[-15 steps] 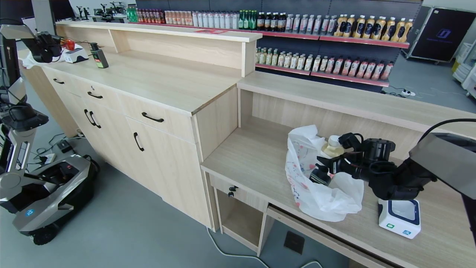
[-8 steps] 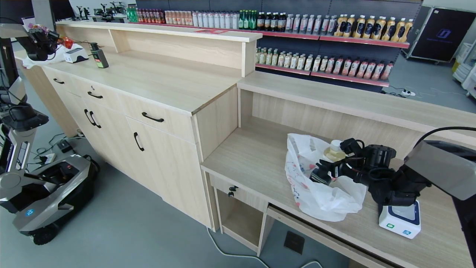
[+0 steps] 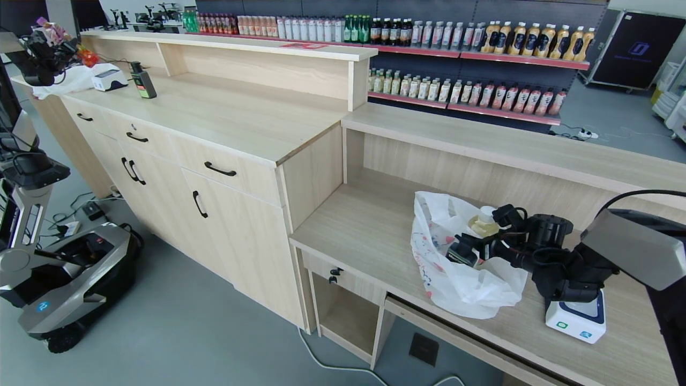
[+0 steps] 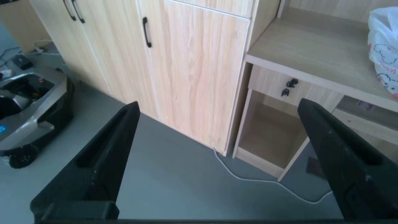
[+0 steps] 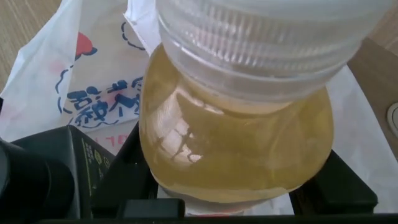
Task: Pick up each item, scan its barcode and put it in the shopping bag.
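Observation:
A bottle (image 3: 484, 224) of yellow liquid with a white cap hangs in the mouth of the white printed shopping bag (image 3: 455, 281) on the low counter. My right gripper (image 3: 475, 240) is shut on the bottle (image 5: 236, 143), its black fingers (image 5: 127, 177) pressed to the bottle's sides, with the bag (image 5: 74, 81) right behind. My left gripper (image 4: 214, 162) is open and holds nothing, out over the grey floor in front of the cabinet, with the bag's edge (image 4: 385, 37) off to one side.
A white barcode scanner (image 3: 576, 319) stands on the low counter (image 3: 370, 225) just right of the bag, under my right arm. A taller counter (image 3: 225, 112) with drawers rises to the left. Another robot (image 3: 53, 268) stands on the floor at far left. Drink shelves line the back.
My right gripper has sunk a little with the bottle, deeper into the bag's mouth. The other robot's arm at far left has swung up and leftwards.

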{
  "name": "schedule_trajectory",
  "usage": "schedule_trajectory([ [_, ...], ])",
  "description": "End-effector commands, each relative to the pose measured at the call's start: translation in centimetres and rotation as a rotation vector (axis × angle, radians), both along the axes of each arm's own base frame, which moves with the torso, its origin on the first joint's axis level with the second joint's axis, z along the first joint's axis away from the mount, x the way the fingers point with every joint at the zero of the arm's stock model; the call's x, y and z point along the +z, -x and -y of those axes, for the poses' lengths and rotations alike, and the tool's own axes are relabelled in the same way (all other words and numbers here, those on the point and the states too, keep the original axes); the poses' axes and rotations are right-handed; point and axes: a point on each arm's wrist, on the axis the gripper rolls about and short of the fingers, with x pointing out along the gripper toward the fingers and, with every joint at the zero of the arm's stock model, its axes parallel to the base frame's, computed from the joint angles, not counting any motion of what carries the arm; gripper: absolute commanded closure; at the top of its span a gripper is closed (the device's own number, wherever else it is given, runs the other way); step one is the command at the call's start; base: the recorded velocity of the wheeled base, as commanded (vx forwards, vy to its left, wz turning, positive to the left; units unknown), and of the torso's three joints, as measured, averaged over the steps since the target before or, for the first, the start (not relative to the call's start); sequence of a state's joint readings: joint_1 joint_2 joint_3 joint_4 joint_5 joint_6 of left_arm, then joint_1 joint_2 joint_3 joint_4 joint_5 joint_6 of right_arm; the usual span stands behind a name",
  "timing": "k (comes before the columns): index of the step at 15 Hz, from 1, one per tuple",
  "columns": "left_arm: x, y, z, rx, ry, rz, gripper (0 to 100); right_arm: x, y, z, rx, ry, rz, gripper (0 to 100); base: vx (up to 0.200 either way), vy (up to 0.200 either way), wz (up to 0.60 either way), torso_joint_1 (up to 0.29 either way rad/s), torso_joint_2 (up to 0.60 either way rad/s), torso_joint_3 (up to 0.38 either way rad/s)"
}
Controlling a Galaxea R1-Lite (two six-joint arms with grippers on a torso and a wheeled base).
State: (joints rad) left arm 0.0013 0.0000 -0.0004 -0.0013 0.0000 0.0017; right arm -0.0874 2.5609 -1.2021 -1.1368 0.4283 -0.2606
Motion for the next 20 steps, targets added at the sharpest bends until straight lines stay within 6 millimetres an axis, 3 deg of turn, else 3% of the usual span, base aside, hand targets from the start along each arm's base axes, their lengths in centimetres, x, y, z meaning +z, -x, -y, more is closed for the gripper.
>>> schedule_trajectory([
  [1, 0.0, 0.0, 0.0, 0.000, 0.000, 0.000, 0, -0.6, 0.0, 0.5, -0.012, 0.002, -0.015, 100, 0.000, 0.000, 0.00, 0.000, 0.00, 0.000],
  [4, 0.0, 0.0, 0.0, 0.000, 0.000, 0.000, 0, -0.4, 0.3, 1.0, -0.010, -0.001, -0.022, 100, 0.000, 0.000, 0.00, 0.000, 0.00, 0.000],
  [5, 0.0, 0.0, 0.0, 0.000, 0.000, 0.000, 0, -0.3, 0.4, 1.3, -0.002, -0.007, -0.026, 0, 0.000, 0.000, 0.00, 0.000, 0.00, 0.000],
  [11, 0.0, 0.0, 0.0, 0.000, 0.000, 0.000, 0, 1.2, 0.9, 2.1, 0.027, -0.018, -0.010, 0, 0.000, 0.000, 0.00, 0.000, 0.00, 0.000],
  [13, 0.0, 0.0, 0.0, 0.000, 0.000, 0.000, 0, 2.7, 1.0, 2.6, 0.034, -0.022, 0.006, 0, 0.000, 0.000, 0.00, 0.000, 0.00, 0.000],
  [15, 0.0, 0.0, 0.0, 0.000, 0.000, 0.001, 0, 4.4, 1.3, 2.9, 0.026, -0.026, 0.025, 0, 0.000, 0.000, 0.00, 0.000, 0.00, 0.000],
  [16, 0.0, 0.0, 0.0, 0.000, 0.000, 0.000, 0, 6.6, 1.6, 3.1, 0.022, -0.040, 0.033, 0, 0.000, 0.000, 0.00, 0.000, 0.00, 0.000],
  [20, 0.0, 0.0, 0.0, 0.000, 0.000, 0.000, 0, 12.1, 3.6, 2.6, 0.011, -0.124, 0.034, 0, 0.000, 0.000, 0.00, 0.000, 0.00, 0.000],
])
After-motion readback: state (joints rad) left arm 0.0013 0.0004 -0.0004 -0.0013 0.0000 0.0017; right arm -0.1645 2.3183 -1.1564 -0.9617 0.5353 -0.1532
